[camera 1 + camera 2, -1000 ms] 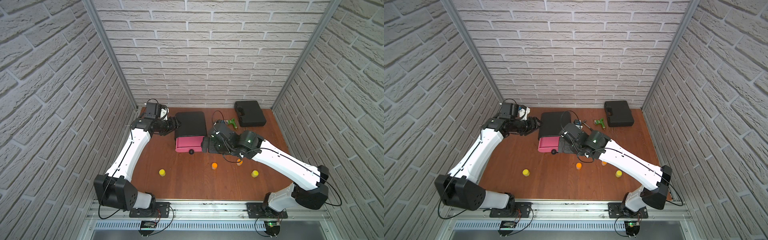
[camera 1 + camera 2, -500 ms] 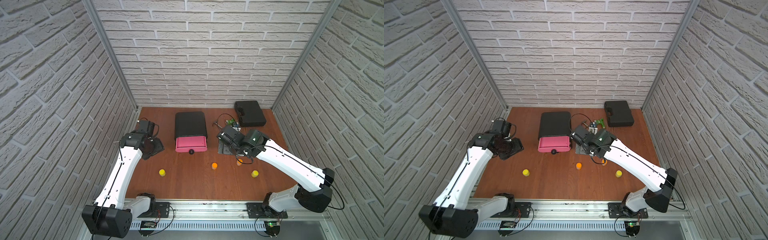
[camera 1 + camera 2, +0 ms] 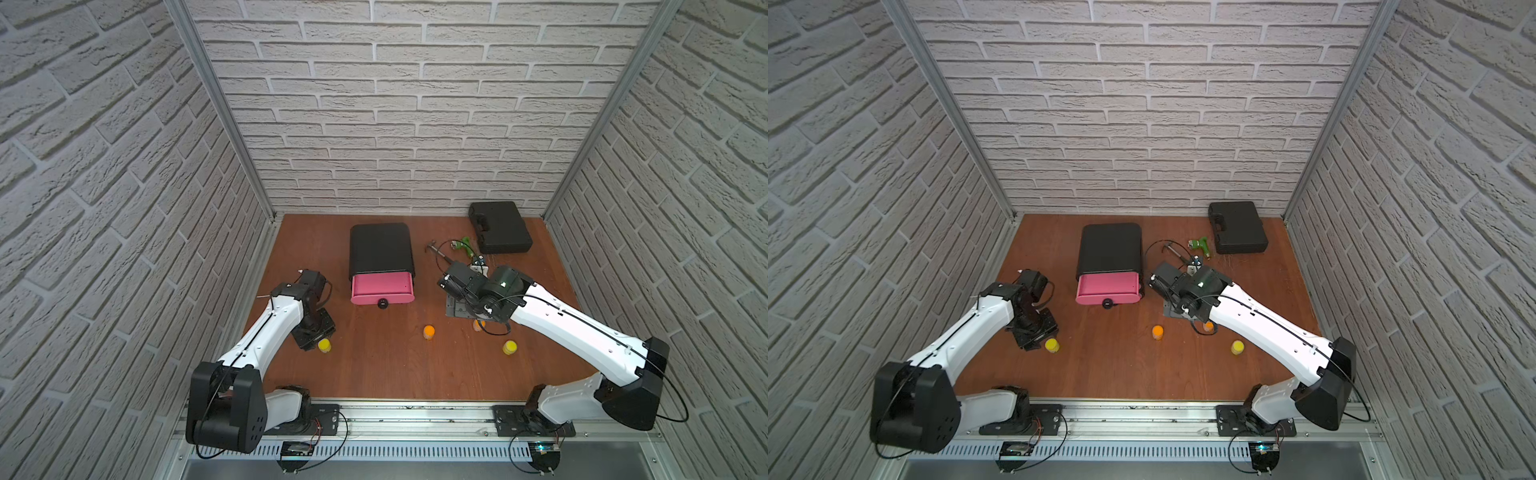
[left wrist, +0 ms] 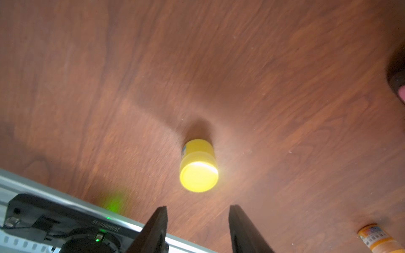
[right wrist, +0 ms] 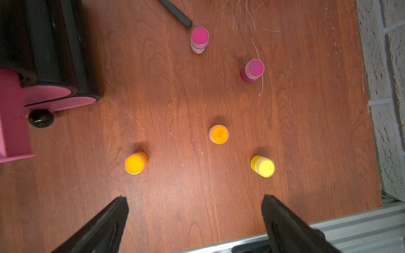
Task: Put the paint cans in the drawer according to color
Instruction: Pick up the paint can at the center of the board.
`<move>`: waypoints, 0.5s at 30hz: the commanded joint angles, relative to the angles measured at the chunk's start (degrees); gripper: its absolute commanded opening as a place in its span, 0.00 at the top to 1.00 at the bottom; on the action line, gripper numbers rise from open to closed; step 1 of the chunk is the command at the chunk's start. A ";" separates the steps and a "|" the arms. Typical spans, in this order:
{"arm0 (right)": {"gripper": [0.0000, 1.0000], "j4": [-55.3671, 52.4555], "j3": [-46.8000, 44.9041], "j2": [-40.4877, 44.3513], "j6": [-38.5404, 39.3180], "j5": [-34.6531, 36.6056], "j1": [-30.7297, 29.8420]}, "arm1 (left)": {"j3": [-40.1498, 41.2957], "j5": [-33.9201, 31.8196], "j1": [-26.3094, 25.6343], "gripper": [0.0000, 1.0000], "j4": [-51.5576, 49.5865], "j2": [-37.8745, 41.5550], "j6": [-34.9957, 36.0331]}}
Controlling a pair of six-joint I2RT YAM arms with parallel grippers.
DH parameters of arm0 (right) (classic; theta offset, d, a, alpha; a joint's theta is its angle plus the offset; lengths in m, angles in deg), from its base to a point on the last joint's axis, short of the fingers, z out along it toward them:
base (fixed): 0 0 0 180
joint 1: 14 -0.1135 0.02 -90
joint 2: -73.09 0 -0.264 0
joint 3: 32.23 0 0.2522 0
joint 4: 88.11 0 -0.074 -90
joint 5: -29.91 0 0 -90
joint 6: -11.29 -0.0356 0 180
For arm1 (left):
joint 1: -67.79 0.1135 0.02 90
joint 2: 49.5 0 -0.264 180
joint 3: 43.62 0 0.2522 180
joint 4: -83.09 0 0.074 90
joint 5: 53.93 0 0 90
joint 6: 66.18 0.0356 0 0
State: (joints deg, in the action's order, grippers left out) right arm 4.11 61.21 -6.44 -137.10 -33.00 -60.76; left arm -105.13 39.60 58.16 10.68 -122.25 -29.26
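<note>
My left claw [image 4: 197, 207] hung part-open just beside a small round yellow paint can [image 4: 198, 168]; my right claw [image 5: 194, 197] gaped empty, its arm half-hiding an orange can [image 3: 478, 326].

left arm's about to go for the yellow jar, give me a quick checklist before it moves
1. Left gripper jaws apart and empty: ok.
2. Small yellow round jar upright, centred ahead of that gripper, not yet between the jaws: ok.
3. Room around that jar; the nearest small orange jar stands well apart: ok.
4. Right gripper open, well away from that jar: ok.
5. Pink-fronted drawer of the black chest pulled out far enough: cannot tell.
</note>
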 commanded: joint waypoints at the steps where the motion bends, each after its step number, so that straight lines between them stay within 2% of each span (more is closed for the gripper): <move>1: 0.00 1.67 -1.35 3.02 -1.61 0.51 0.37 | 1.00 0.33 -0.70 0.48 3.18 -1.68 -1.39; 11: 0.00 2.93 -2.25 4.57 -1.64 0.76 0.95 | 2.48 -0.77 -0.92 0.43 4.05 -4.11 -0.54; 15: 0.00 3.18 -2.42 4.92 -1.90 0.81 1.06 | 4.06 0.07 -0.92 0.46 5.63 -4.59 -0.88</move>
State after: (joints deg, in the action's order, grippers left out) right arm 6.38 59.62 -3.18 -138.19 -33.02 -60.00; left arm -102.39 39.69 57.48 15.51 -126.14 -30.05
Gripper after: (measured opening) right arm 0.999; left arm 0.544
